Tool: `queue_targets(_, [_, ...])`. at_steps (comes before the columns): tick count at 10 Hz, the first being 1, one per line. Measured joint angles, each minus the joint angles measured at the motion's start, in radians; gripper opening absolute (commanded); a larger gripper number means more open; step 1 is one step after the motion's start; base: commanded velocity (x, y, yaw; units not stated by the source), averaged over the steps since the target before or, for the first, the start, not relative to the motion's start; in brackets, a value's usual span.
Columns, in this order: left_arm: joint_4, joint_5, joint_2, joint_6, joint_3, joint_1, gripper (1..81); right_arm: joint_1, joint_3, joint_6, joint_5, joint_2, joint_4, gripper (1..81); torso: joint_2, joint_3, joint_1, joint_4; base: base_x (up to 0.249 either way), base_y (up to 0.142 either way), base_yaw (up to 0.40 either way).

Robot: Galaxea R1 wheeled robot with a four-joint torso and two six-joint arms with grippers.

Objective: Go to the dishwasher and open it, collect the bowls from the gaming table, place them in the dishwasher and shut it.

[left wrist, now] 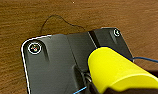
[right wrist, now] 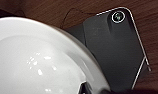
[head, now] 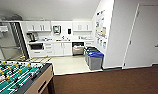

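Observation:
The dishwasher (head: 78,48) sits under the far counter of the kitchenette, right of the white cabinet doors, with a dark opening above a grey front. In the left wrist view a yellow bowl (left wrist: 115,70) hangs above the brown floor, held in my left gripper (left wrist: 95,86). A large white bowl (right wrist: 37,60) hangs in my right gripper (right wrist: 91,88) over the same floor. The gaming table is in view.
A green-field football table (head: 17,75) with rods stands close at the lower left. Three bins (head: 94,58) with dark and blue lids line the wall right of the dishwasher. A white door (head: 145,37) is at the right. Brown carpet meets pale kitchen floor ahead.

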Motion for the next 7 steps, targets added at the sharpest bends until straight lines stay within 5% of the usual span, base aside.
queue_targets(7, [0.000,0.001,0.004,0.000,0.000,0.000,1.0,-0.001,-0.001,0.000,0.000,0.001,-0.001,1.0,0.000,0.000,0.000,0.000,0.150,0.000,0.000])
